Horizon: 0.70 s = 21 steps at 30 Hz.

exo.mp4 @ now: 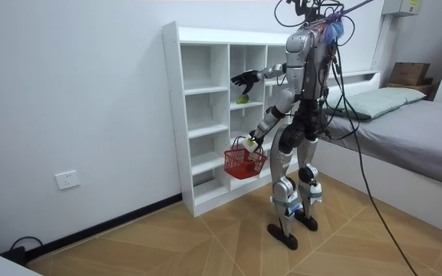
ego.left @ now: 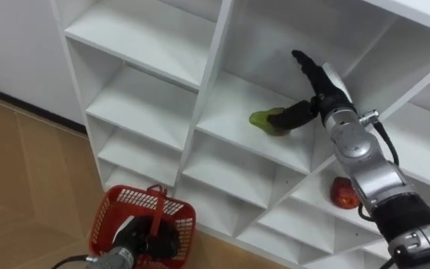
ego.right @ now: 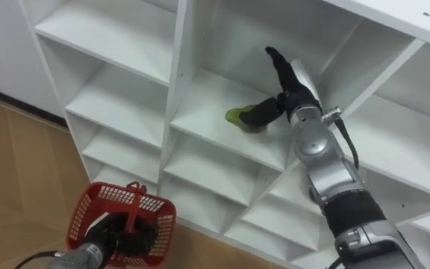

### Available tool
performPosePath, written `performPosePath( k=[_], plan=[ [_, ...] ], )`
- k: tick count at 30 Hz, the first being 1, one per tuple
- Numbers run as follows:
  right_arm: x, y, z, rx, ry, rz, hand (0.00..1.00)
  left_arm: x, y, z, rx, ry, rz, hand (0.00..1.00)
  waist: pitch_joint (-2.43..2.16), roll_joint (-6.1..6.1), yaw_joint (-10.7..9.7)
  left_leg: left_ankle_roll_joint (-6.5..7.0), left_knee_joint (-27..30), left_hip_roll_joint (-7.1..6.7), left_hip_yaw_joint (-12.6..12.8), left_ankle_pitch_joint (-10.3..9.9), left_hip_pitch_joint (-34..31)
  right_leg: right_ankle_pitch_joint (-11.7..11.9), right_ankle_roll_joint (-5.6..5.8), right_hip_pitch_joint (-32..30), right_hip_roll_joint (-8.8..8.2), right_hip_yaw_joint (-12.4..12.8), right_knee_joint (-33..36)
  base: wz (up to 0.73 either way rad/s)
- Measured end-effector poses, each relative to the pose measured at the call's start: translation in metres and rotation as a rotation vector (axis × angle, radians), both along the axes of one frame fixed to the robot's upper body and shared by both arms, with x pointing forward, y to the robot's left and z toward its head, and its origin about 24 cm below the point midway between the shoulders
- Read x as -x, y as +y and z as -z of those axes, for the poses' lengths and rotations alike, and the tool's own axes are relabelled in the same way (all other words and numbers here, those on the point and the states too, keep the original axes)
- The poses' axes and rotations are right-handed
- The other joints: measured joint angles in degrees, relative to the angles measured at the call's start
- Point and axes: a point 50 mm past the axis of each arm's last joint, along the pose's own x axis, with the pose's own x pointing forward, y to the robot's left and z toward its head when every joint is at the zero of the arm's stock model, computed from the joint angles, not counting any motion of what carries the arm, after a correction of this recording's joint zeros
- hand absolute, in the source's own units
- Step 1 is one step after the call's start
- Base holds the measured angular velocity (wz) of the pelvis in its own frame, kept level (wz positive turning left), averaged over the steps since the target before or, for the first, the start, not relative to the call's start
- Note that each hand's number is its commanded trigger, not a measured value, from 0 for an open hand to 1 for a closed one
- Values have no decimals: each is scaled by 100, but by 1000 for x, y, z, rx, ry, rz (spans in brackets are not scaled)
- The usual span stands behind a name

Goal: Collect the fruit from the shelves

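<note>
In the left eye view your right hand (ego.left: 321, 91) is at centre right, reaching into a bay of the white shelves (ego.left: 136, 33), open, with fingers straight and thumb lying on a green fruit (ego.left: 262, 119) on that board. A red fruit (ego.left: 342, 193) lies lower right. Bottom left, your left hand (ego.left: 149, 240) is curled round the red basket (ego.left: 110, 217) handle. The right eye view shows the same, except the red fruit. In the room view you stand facing the shelves at centre, with a bed (exo.mp4: 413, 130) at right
</note>
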Motion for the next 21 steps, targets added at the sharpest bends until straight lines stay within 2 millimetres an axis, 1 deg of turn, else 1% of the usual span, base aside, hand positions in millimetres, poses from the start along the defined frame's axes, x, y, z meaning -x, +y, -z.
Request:
performPosePath(
  k=[2,7,10,13,17,21],
  plan=[
    [1,-2,3,7,11,7,0,1,0,1,-2,8,0,100,6,-30,5,0,1,-8,-54,0,-24,0,1,-15,-1,-1,-2,6],
    [3,-9,14,22,55,46,0,7,1,7,-10,47,4,100,22,-36,29,0,19,-13,-70,0,-148,0,1,-109,0,-7,-4,4],
    [4,-12,20,31,79,61,0,8,0,8,-11,53,8,100,53,-10,35,-1,68,-13,-68,1,-302,3,-4,-243,-1,-28,3,0],
    [4,-12,21,35,85,62,0,10,0,9,-10,66,7,100,101,35,56,-2,94,-11,-55,1,-416,9,-11,-352,0,4,6,-1],
    [-1,-12,15,41,68,63,0,15,2,13,-19,95,5,100,117,59,44,-3,67,-3,-36,2,-477,10,-12,-444,5,1,11,-2],
    [-2,-11,15,37,55,56,0,15,4,13,-23,97,3,100,116,57,-3,-3,50,-5,-62,2,-496,10,-12,-456,2,-65,8,3]
  ],
)
